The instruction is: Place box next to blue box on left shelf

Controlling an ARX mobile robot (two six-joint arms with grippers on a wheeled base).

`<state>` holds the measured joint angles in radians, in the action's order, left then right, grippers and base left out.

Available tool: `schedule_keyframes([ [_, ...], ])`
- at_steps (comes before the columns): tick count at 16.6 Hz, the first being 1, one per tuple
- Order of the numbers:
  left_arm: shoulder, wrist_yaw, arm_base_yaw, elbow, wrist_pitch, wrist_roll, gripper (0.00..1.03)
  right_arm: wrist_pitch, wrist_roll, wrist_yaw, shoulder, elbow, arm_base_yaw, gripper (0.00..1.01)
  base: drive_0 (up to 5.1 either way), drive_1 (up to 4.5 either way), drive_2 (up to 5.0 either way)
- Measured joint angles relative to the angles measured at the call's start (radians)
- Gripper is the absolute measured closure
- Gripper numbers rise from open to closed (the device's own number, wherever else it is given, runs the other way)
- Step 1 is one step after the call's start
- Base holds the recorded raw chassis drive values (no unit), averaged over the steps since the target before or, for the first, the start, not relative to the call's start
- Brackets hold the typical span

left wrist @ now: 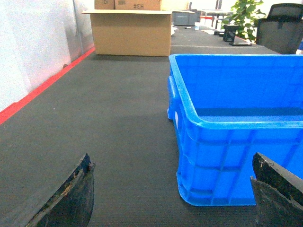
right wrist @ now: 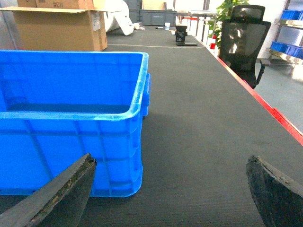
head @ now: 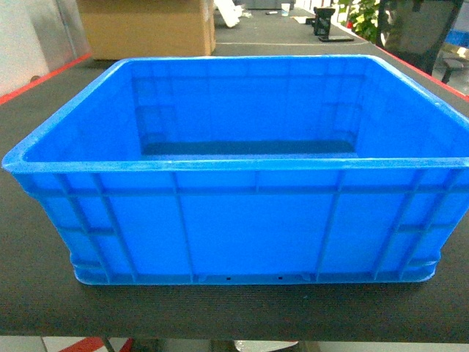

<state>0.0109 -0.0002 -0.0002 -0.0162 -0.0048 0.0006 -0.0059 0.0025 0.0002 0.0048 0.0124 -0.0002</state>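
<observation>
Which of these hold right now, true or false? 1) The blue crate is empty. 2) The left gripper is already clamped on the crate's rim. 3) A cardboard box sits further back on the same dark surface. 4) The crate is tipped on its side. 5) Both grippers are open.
1) True: the blue crate shows only its bare floor.
2) False: the left gripper is open and short of the crate, gripping nothing.
3) True: the cardboard box stands behind the crate on the dark mat.
4) False: it sits upright, opening upward.
5) True: the right gripper is also spread wide, holding nothing.
</observation>
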Motion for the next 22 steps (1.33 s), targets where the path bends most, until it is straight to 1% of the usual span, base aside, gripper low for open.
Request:
schedule_keyframes([
  [22, 0.0, 0.0, 0.0, 0.0, 0.0, 0.0, 0.05, 0.0, 0.0, 0.0, 0.0, 0.0, 0.0, 0.03, 0.0, 0.0, 0.0],
])
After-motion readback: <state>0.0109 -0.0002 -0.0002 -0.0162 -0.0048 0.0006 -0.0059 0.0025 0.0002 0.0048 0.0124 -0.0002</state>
